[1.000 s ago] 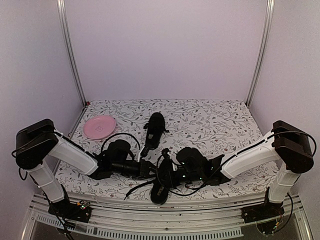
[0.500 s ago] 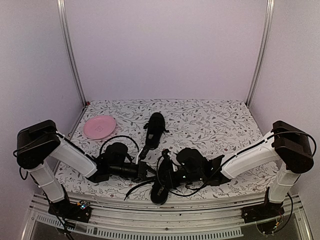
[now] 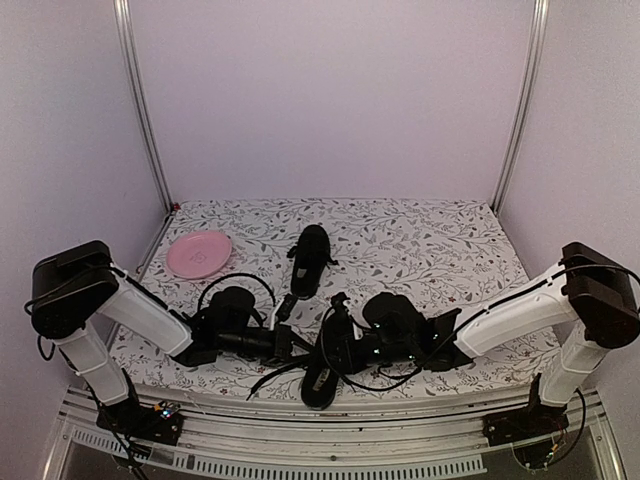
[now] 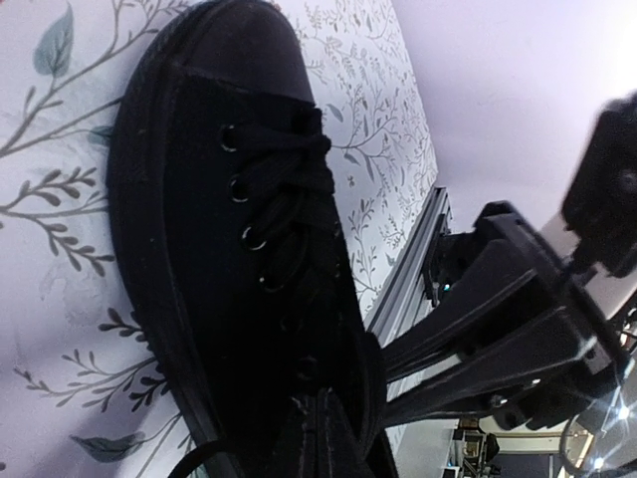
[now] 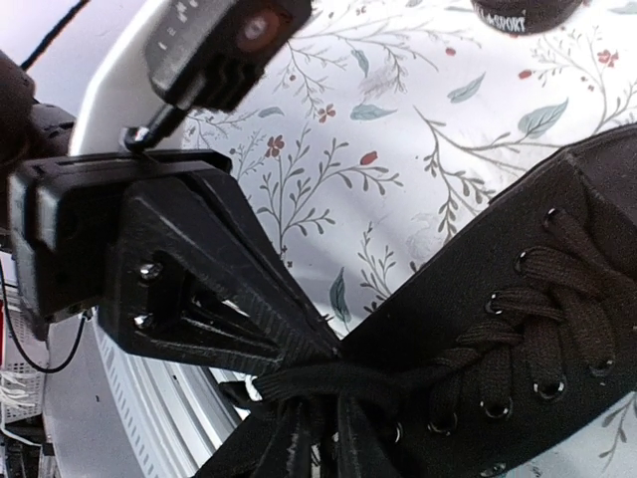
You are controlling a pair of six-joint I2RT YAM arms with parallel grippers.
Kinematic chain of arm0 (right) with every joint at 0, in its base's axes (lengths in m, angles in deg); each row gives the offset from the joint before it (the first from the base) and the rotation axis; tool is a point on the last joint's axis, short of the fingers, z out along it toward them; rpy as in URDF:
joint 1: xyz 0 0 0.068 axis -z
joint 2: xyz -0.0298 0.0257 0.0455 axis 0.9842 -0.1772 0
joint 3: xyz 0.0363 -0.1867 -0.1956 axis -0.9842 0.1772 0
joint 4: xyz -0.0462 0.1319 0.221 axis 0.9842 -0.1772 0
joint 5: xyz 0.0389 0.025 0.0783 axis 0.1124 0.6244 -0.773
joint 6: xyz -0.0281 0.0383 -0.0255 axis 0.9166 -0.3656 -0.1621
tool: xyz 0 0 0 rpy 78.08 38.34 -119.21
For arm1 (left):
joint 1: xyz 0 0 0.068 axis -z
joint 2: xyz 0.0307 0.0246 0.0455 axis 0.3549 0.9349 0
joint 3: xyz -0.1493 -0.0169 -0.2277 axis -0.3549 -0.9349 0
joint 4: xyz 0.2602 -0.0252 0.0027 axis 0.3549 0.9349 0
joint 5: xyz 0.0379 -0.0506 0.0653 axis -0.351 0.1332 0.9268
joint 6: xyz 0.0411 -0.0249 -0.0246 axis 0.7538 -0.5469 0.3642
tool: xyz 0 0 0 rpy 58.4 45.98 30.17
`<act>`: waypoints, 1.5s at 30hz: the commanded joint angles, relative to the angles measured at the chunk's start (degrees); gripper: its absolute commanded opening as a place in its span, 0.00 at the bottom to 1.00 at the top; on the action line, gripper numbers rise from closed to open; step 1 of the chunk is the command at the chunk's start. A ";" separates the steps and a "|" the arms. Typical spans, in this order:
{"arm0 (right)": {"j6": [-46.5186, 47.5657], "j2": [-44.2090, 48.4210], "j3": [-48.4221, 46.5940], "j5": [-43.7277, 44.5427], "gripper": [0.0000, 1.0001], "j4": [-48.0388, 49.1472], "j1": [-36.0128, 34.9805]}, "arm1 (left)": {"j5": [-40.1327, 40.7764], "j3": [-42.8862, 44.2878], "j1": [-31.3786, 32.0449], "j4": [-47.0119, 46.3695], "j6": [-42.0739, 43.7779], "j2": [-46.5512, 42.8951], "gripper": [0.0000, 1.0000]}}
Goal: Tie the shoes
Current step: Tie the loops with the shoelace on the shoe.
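Spreading floral cloth meets lilac walls. Near shoe at six o'clock edge; left gripper pinched shut at its laces, right gripper indeterminate. Far shoe central; bare cloth toward three o'clock.

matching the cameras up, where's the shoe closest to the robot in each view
top external: near shoe, bottom centre.
left wrist: near shoe fills left and centre, toe at top.
right wrist: near shoe, lower right.
shared landmark: floral tablecloth.
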 commanded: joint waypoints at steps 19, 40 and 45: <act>6.41 8.75 4.72 5.44 0.44 -1.06 -0.03 | -1.40 -0.23 0.25 2.09 1.74 -2.97 0.00; 6.21 3.89 3.58 2.01 0.03 1.60 -1.29 | -3.96 1.93 -0.25 2.48 5.56 -0.71 0.13; 6.49 3.62 2.94 2.01 0.03 1.69 -1.25 | -3.10 2.59 -1.07 4.82 7.91 -1.25 0.19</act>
